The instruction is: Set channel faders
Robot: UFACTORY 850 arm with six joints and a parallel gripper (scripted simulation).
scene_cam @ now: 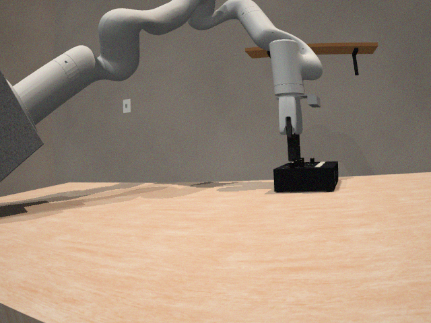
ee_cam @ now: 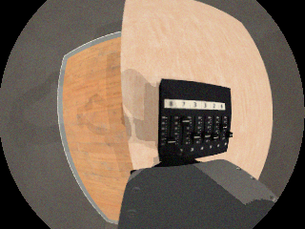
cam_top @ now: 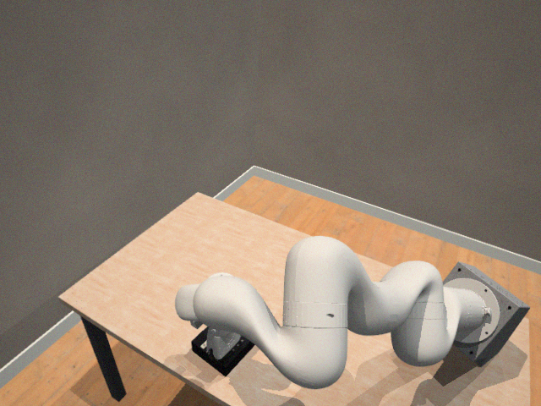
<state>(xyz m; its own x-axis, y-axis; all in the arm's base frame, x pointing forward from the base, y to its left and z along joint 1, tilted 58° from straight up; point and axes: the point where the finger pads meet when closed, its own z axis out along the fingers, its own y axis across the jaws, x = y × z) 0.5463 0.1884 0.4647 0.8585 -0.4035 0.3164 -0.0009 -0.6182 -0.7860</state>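
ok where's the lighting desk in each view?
Top: lighting desk at lower centre, near the table's front edge, mostly hidden under the arm's wrist.
Exterior: black box right of centre on the table, directly below the shut gripper.
Wrist: centre right, white tape strip along its top.
Shared landmark: the pale wooden table.

The lighting desk (scene_cam: 305,176) sits on the desk (scene_cam: 209,250), near its edge. The gripper (scene_cam: 294,160) stands directly above the lighting desk's left end in the exterior view, tips down at the faders (ee_cam: 193,135). The tape (ee_cam: 193,105) lies to the right of the faders.
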